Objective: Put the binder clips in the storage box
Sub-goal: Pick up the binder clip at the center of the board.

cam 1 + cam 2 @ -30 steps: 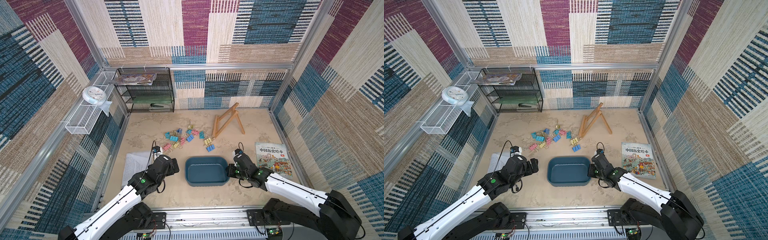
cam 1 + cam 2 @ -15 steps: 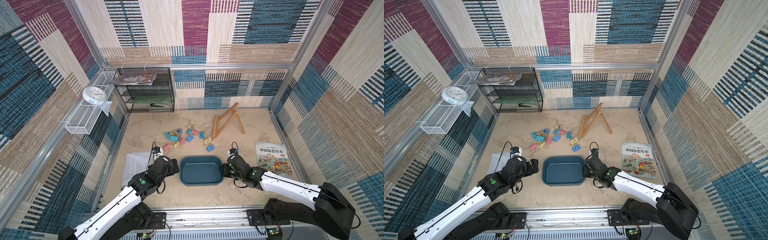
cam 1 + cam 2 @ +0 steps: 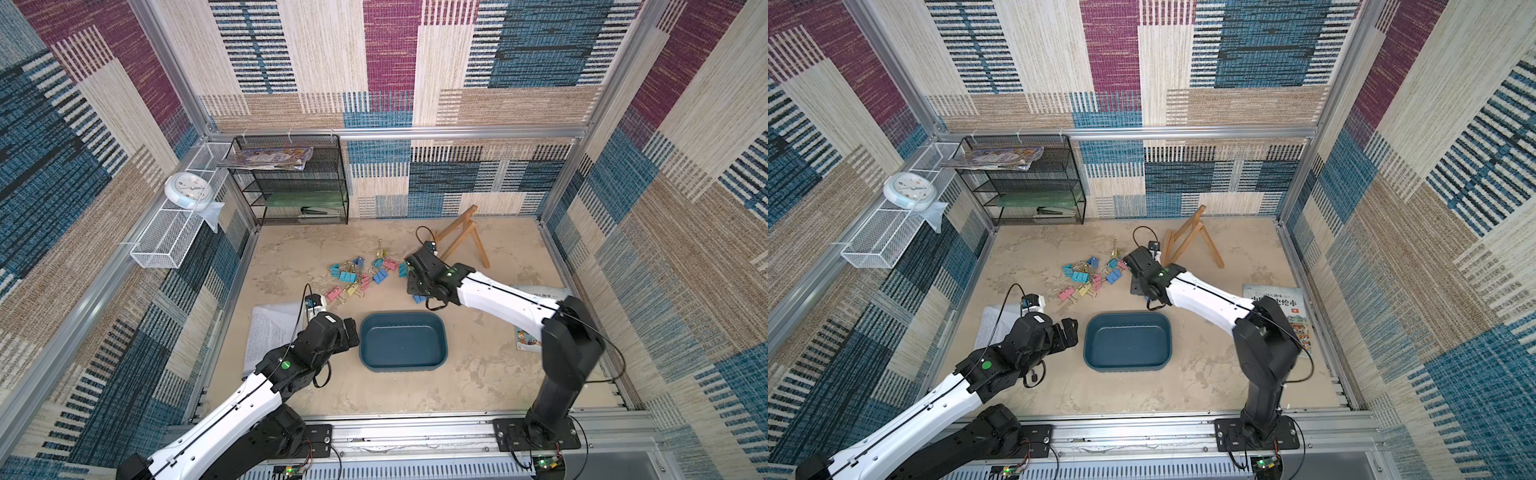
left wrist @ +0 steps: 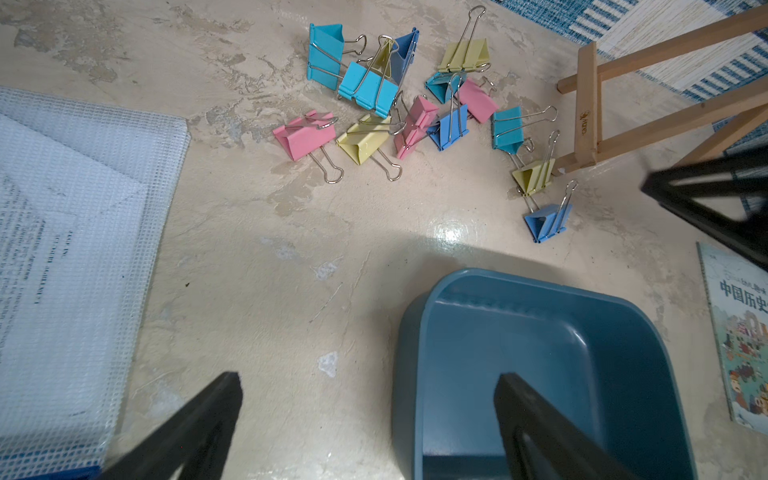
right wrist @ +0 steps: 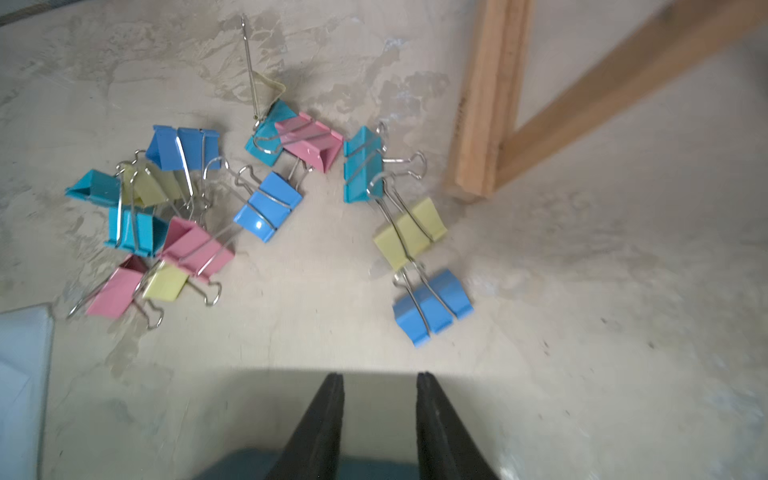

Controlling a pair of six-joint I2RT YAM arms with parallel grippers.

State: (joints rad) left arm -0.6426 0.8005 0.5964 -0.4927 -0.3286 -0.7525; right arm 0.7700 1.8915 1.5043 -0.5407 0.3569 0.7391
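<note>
1. The binder clips [image 3: 361, 276] lie scattered on the beige floor at the centre of both top views (pink, yellow, light blue and teal, wire handles tangled), all of them outside the storage box [image 3: 401, 343].
2. The storage box sits just below the clips, lower centre of the frame, apart from them.
3. The right gripper [image 5: 379, 378] hovers over the right edge of the cluster, beside a wooden easel [image 3: 461, 241]. Its fingers stand a little apart with nothing between them. In the right wrist view a blue clip [image 5: 432, 305] lies just above the fingertips.
4. The left gripper [image 4: 368, 380] hangs at the box's left rim, fingers spread wide and holding nothing.
5. A mesh pouch [image 4: 62, 208] lies at left and a picture book [image 3: 1287, 307] at right.
</note>
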